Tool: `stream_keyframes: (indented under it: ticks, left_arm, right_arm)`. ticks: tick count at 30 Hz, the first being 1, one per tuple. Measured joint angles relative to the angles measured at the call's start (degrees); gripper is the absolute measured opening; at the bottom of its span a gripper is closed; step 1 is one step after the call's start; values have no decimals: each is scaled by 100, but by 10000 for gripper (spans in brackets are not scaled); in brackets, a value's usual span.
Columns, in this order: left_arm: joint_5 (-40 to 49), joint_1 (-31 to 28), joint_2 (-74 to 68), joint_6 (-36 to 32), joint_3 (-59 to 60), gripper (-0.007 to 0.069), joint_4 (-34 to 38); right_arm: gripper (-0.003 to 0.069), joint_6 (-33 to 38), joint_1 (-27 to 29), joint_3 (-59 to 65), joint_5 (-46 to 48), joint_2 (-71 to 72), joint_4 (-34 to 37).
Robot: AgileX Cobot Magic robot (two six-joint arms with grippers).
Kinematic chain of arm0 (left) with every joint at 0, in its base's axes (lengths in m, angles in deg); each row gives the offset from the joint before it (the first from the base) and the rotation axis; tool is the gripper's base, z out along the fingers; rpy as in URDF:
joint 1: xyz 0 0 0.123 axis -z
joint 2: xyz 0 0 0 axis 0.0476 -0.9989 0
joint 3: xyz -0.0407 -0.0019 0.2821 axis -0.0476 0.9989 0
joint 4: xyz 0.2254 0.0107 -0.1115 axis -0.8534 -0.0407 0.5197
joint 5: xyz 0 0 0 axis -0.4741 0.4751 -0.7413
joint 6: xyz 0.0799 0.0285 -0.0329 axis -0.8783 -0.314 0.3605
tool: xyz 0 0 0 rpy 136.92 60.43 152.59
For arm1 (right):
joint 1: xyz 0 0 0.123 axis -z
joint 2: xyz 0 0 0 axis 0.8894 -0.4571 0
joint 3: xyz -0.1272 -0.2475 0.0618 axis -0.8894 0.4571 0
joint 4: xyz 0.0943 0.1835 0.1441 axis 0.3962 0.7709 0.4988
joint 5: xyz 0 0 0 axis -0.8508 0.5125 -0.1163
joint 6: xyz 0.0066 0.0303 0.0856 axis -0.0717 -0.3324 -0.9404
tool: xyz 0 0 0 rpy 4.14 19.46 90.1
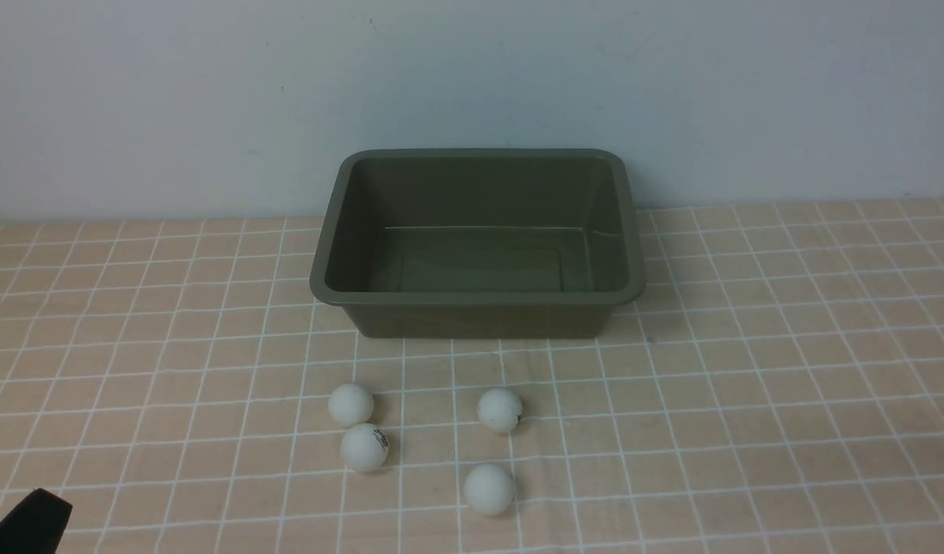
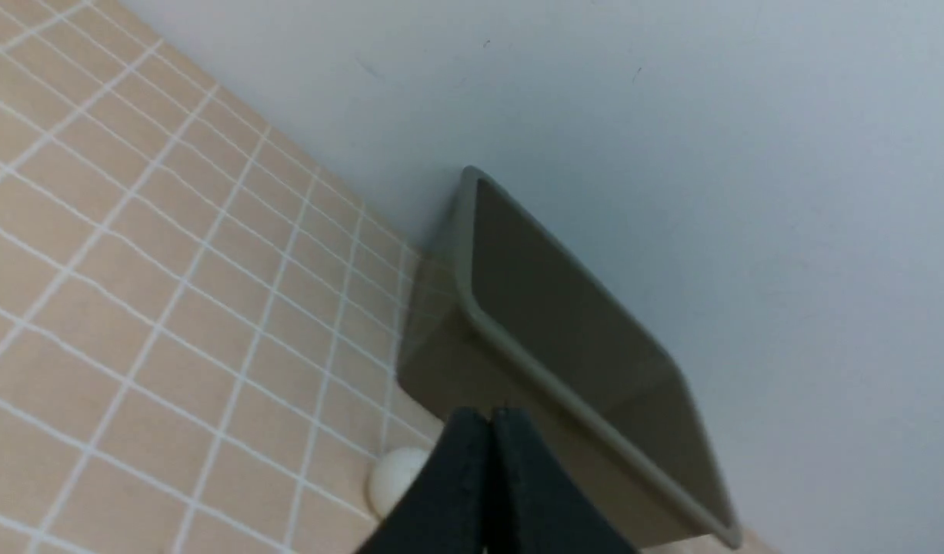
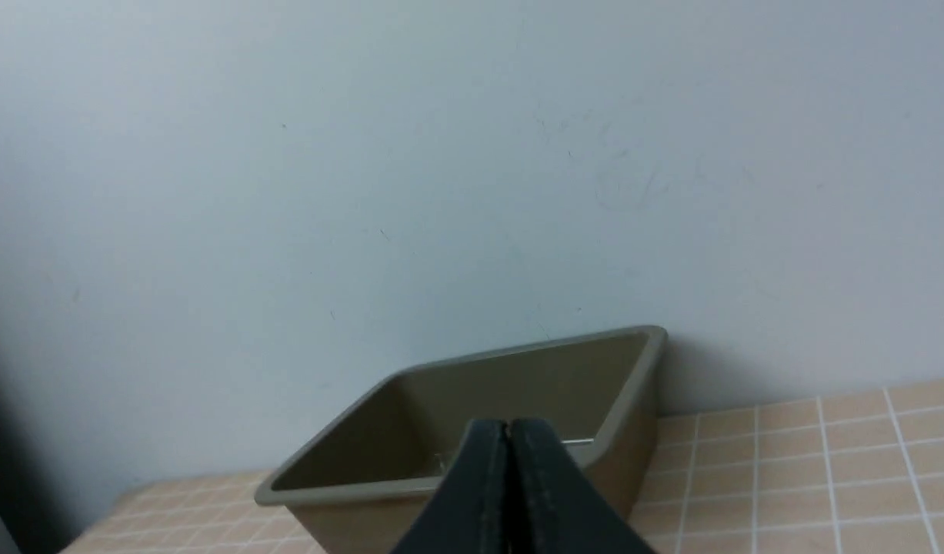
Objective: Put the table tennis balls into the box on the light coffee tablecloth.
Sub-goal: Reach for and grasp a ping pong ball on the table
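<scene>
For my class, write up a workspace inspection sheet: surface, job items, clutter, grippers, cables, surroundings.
Surface: light tan tablecloth, white grid lines
Job items: olive-green box, upright, nothing inside; four white table tennis balls on the cloth, robot's side of the box
Clutter: nothing seen
Grippers: left gripper and right gripper shut, holding nothing
Cables: nothing seen
Surroundings: pale wall behind the box, small dark marks

Tablecloth (image 1: pixel 748 431): under box and balls | Box (image 1: pixel 478 315): lay ahead, right of left gripper (image 1: pixel 37 519) | Balls (image 1: pixel 365 448): sat between
</scene>
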Motion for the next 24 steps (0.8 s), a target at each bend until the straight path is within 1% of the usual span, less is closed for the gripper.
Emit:
stream_keyframes:
  ticks: [1,3,8,13,17,19,21,24]
  left_arm:
    - [-5,0,0,0,0,-69,240]
    - [-14,0,0,0,0,-69,416]
    - [-80,0,0,0,0,-69,618]
    - [-155,0,0,0,0,-69,893]
    - [-213,0,0,-6,5,-68,1197]
    - [-269,0,0,-93,5,-61,1389]
    - [-274,0,0,-144,5,-46,1516]
    - [-273,0,0,-144,5,0,1668]
  right_arm:
    - [-18,0,0,0,-26,0,0]
    - [-18,0,0,0,-33,0,0]
    - [-18,-109,0,0,-39,0,0]
    - [-18,-526,0,0,-323,0,5]
    - [-15,-614,0,0,-798,0,-3]
    - [-4,-633,0,0,-1249,0,-142]
    - [8,-640,0,0,-1479,0,-241]
    - [45,-669,0,0,-1890,0,-456]
